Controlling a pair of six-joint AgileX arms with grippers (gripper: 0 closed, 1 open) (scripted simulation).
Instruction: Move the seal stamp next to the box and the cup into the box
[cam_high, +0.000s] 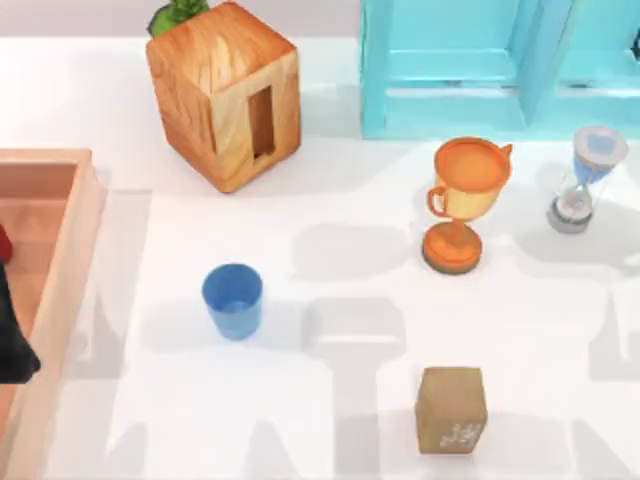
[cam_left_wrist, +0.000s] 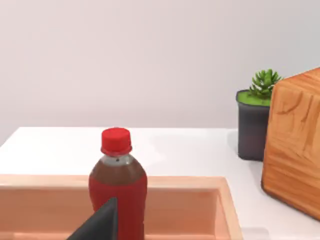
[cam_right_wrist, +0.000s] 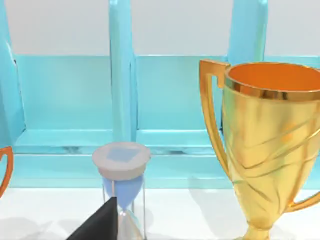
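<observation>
Neither step was done. The cup (cam_high: 233, 299) stood on the bench (cam_high: 330, 420) right of the box (cam_high: 72, 240); the seal stamp (cam_high: 452, 409) lay near, well right. Both hands were empty.

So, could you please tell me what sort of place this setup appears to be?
Most likely a rendered tabletop test scene rather than a real room: a plain white table holds unrelated props, such as an orange trophy, an hourglass, a slotted wooden cube and a turquoise cabinet.
</observation>
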